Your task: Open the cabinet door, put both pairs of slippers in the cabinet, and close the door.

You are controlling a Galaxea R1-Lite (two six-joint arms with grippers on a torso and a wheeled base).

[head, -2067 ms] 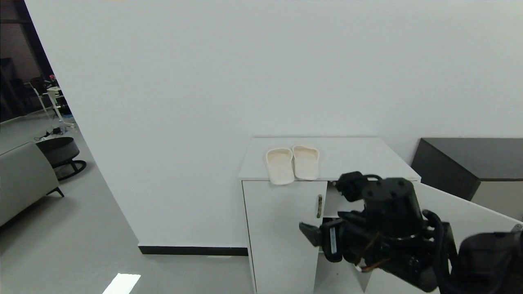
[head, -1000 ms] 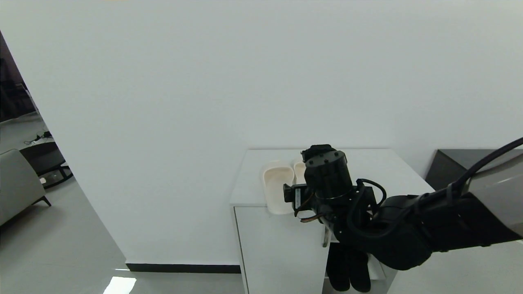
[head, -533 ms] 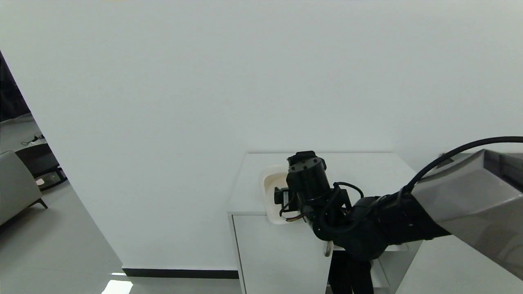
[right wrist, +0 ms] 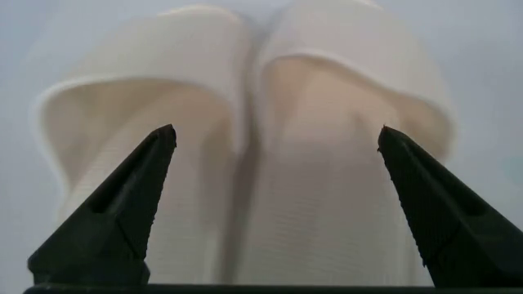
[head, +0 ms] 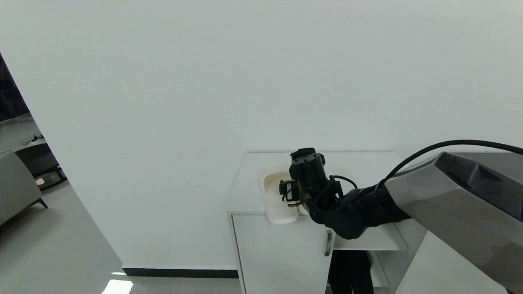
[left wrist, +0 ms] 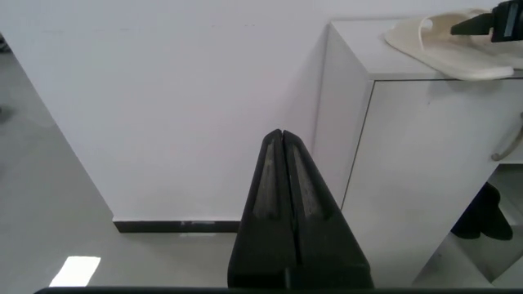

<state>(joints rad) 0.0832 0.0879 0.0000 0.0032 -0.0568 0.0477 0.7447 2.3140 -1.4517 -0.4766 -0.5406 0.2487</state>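
Cream slippers [head: 278, 200] are lying side by side on the cabinet [head: 282, 253] top, heels hanging a little over its front edge, above the shut left door. I am watching the right hand [right wrist: 274, 171] hovering right over that pair. Its fingers [right wrist: 122, 212] are standing wide apart with both slippers showing between them, and I cannot tell whether they are touching the foam. In the head view the right arm is coming in from four o'clock, and its wrist is covering the slipper on the three o'clock side of the pair. The right door [head: 433, 269] is standing open at five o'clock, and black slippers [head: 349, 273] are sitting on a shelf inside the cabinet, at about five o'clock from the cream pair. A metal handle [head: 327, 243] is hanging on the free edge of the shut door. The left hand [left wrist: 283, 143] is hanging low, well apart from the cabinet, with its fingers pressed together on nothing, pointing towards the wall [left wrist: 163, 122] beside it. A grey sofa [head: 16, 183] is sitting at nine o'clock on the floor [head: 49, 253].
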